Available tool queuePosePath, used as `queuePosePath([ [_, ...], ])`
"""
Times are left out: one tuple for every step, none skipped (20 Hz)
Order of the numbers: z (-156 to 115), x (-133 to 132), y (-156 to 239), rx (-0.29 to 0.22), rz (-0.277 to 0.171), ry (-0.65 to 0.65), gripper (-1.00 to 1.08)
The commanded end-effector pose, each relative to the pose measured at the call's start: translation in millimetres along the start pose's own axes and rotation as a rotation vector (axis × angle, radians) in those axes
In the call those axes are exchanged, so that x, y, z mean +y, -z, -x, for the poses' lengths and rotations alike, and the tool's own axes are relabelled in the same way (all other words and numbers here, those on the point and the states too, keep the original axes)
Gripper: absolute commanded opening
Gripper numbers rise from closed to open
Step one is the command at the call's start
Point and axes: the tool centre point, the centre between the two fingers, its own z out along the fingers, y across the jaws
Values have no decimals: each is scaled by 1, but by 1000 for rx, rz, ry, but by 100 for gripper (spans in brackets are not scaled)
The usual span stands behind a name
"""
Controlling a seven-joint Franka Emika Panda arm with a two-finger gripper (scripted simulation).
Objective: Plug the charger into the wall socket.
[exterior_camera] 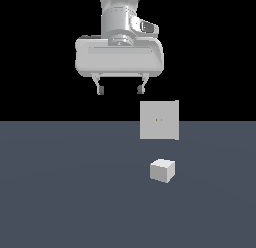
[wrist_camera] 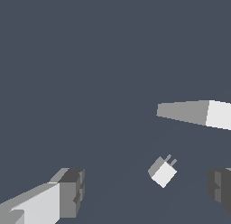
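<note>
The charger [exterior_camera: 162, 170] is a small off-white cube resting on the dark floor, toward the exterior view's right. In the wrist view the charger [wrist_camera: 162, 171] shows two short prongs on one face. Just behind it stands the wall socket [exterior_camera: 159, 120], a flat upright pale-grey square plate with two tiny dots at its centre; the wrist view shows the wall socket [wrist_camera: 194, 112] edge-on. My gripper [exterior_camera: 121, 90] hangs open high above the floor, up and to the exterior view's left of both. Nothing is between its fingers [wrist_camera: 67, 193].
A flat dark blue-grey floor [exterior_camera: 65, 192] spreads under everything, with a black background behind it. No other objects show.
</note>
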Motion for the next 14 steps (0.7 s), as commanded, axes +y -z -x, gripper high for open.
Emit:
queuePosePath([
  [0, 0, 0, 0, 0, 0, 100],
  [0, 0, 0, 0, 0, -1, 100],
  [0, 0, 0, 1, 0, -2, 100],
  [1, 1, -1, 2, 1, -5, 100],
  [1, 1, -1, 4, 1, -10, 100],
  [2, 2, -2, 7, 2, -15, 100],
  [2, 3, -3, 10, 2, -22, 100],
  [3, 4, -4, 13, 3, -30, 100],
  [4, 5, -6, 17, 4, -39, 100],
  [5, 7, -7, 21, 5, -49, 100],
  [6, 8, -9, 26, 7, -61, 100],
  [8, 10, -11, 32, 8, -73, 100],
  [9, 12, -13, 38, 9, -87, 100],
  [11, 14, -15, 45, 11, -102, 100],
])
